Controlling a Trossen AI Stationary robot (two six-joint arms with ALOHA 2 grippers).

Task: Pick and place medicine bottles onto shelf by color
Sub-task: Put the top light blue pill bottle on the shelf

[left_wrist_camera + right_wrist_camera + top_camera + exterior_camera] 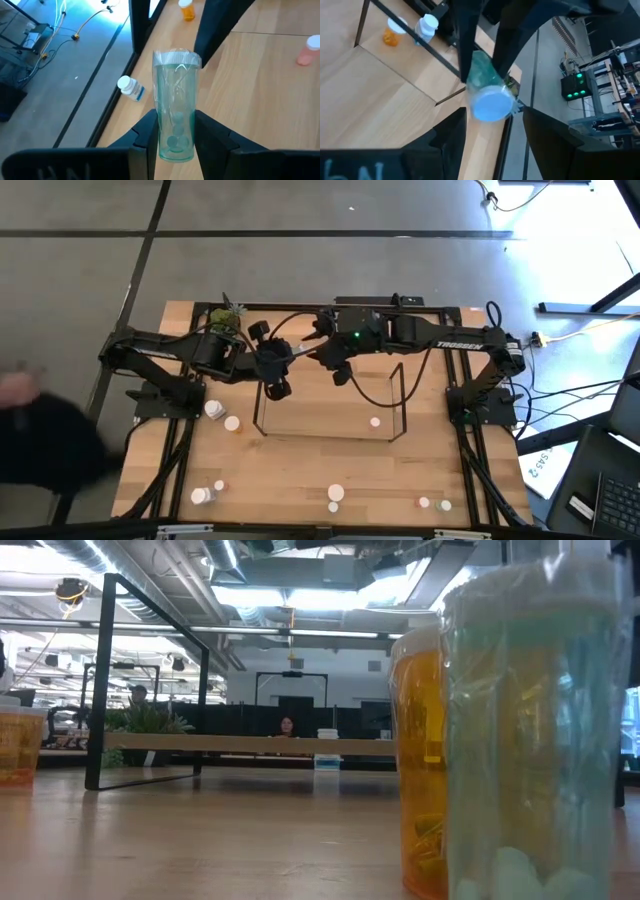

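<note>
A teal medicine bottle (175,110) with a white cap (176,57) hangs in the air over the left end of the black wire shelf (330,408). My left gripper (278,385) is shut on it. My right gripper (492,122) is open and faces the cap (491,104) head-on. Its two fingers stand on either side of the cap end, with a gap showing to each. On the shelf's wood stands a small pink bottle (375,421). My left gripper pinches the teal bottle's body near its bottom end (175,142) between its two fingers (147,137). The bottle lies along the fingers. Its cap end sticks out past the tips and slants up toward the right arm. It is lifted clear of table and shelf.
Loose bottles stand left of the shelf (213,410) and along the near edge (336,493) (203,495) (434,503). An orange bottle (425,760) and a teal one (530,730) stand close before the low camera. A potted plant (228,318) is far left. A dark blurred shape (40,440) lies beyond the table's left edge.
</note>
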